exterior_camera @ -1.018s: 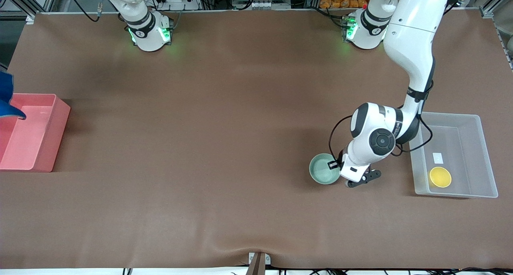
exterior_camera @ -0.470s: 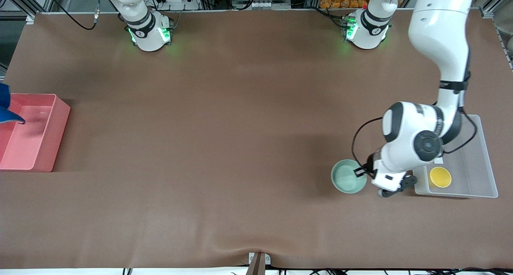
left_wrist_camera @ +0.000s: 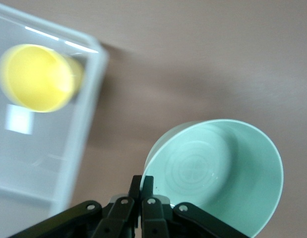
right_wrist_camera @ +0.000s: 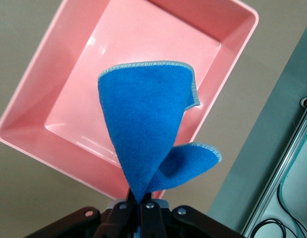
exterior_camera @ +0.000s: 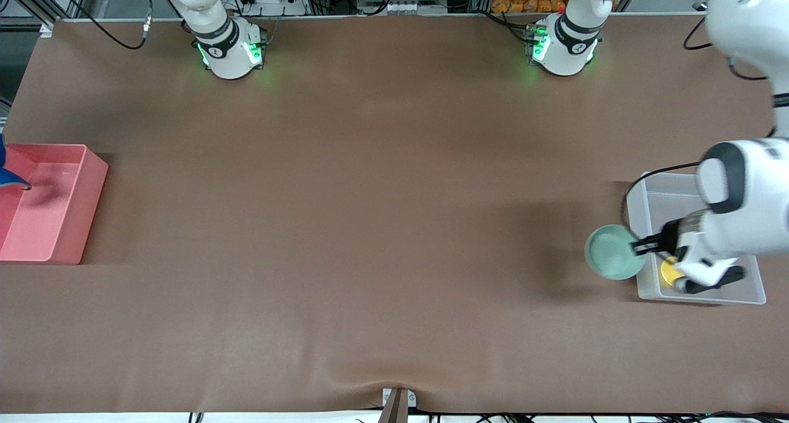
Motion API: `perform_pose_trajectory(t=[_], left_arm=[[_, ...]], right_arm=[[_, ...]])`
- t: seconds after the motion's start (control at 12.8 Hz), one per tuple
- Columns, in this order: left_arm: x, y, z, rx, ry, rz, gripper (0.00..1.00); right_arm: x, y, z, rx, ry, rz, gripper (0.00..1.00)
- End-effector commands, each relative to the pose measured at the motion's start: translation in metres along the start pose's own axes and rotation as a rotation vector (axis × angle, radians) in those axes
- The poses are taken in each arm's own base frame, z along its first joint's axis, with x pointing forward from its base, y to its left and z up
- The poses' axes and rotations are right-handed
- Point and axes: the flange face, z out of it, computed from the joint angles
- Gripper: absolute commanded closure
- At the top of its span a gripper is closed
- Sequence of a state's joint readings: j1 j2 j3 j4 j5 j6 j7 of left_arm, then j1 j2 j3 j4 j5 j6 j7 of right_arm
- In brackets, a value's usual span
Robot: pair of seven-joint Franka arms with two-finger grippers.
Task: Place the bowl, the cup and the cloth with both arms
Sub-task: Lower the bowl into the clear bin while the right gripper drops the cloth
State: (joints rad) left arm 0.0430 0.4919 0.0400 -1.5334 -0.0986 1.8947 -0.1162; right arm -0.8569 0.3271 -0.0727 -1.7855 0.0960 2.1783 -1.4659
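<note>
Left gripper [exterior_camera: 641,246], jaws clamped on bowl [exterior_camera: 613,261] rim, at clear bin [exterior_camera: 644,287] edge, lower right of frame. Right gripper [right_wrist_camera: 138,205] dangles cloth [right_wrist_camera: 148,134] over pink bin [right_wrist_camera: 74,69], jaws pinching it. Next, probably: release both into bins.

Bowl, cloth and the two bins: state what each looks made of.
Bowl: glossy glazed ceramic or hard plastic, faint rings inside. Cloth: soft fleecy fabric, stitched pale edge, hanging folded. Pink bin: smooth opaque plastic with glints. Clear bin: translucent plastic.

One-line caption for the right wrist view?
Right gripper pinches the blue cloth, which hangs over the pink bin.
</note>
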Motion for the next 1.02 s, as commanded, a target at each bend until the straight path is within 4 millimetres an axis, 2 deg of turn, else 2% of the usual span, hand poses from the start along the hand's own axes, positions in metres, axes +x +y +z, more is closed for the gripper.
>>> perform_pose_trajectory(t=[0.0,0.39,0.47,0.71,0.94], left_arm=[[-0.003,-0.048,-0.007,0.042,-0.015,0.076,1.00],[-0.005,-0.162,-0.003,0.059,-0.034,0.191,1.00],[-0.007,-0.177,0.001,0.055,-0.033,0.207,1.00],[-0.020,-0.194,0.036,0.057,-0.017,0.245,1.00],[-0.037,-0.224,0.071,0.061,0.026,0.266,1.00]], right_arm=[[-0.001,0.010,0.016,-0.011,0.008,-0.019,1.00],[0.010,0.015,0.061,-0.020,0.008,-0.031,1.00],[0.015,0.015,0.070,-0.016,0.009,-0.035,1.00],[0.031,0.015,0.102,-0.041,0.016,-0.047,1.00],[0.050,0.014,0.138,-0.066,0.028,-0.052,1.00]])
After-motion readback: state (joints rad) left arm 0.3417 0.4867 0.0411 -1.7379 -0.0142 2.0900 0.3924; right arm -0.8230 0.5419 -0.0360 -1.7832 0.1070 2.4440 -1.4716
